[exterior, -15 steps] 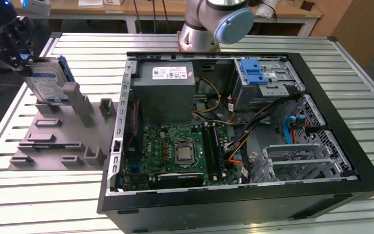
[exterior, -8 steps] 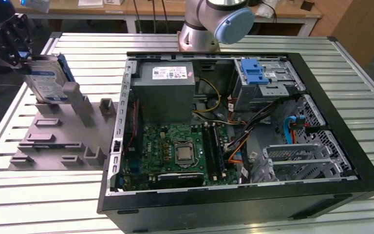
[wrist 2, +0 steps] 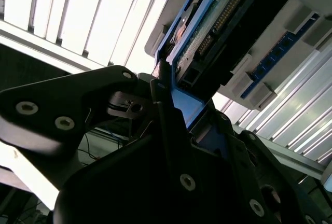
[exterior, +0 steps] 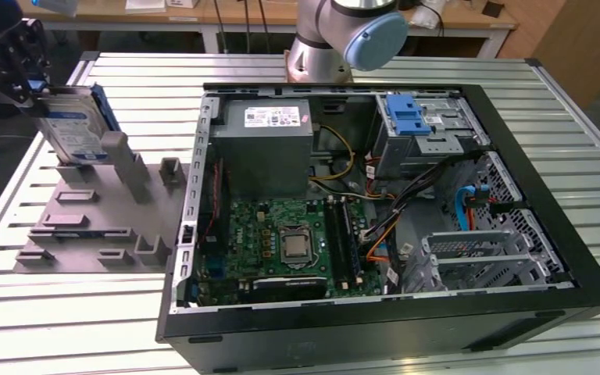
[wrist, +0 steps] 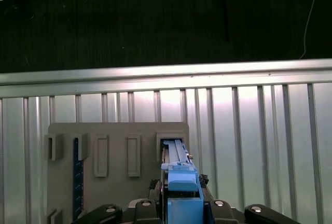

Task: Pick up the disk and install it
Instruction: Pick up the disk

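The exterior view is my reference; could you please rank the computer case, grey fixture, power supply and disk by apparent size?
Largest first: computer case; grey fixture; power supply; disk. The last two look close, so that order is unsure.

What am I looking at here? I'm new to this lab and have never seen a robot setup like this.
This is a single robot arm working at a slatted metal table. The exterior view comes from a camera off the arm and takes in the whole scene: an open computer case and, on that view's left, a grey slotted holder. The two wrist views come from cameras riding on the arm, looking along its gripper. The gripper is closed on the top of the disk, a hard drive in a blue frame. The disk stands on edge at the holder, outside the case.
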